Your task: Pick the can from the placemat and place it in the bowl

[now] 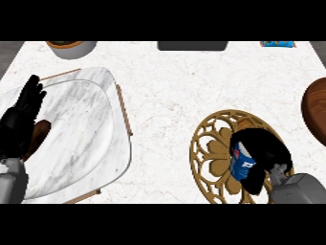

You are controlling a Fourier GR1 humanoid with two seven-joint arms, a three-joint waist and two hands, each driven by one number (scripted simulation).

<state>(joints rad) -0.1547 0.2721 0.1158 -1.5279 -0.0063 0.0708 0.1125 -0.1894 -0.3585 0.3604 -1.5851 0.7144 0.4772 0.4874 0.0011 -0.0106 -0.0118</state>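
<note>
Right hand point(264, 153) curled around blue can point(242, 161) with red-white logo, lettering unreadable, over gold placemat point(211, 139); left hand point(20, 115) open, fingers straight.

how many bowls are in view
1 that is plainly a bowl: the brown wooden bowl at the counter's right edge, partly cut off by the picture. A grey pot-like thing at the top left edge may be another; too little of it shows to tell.
</note>
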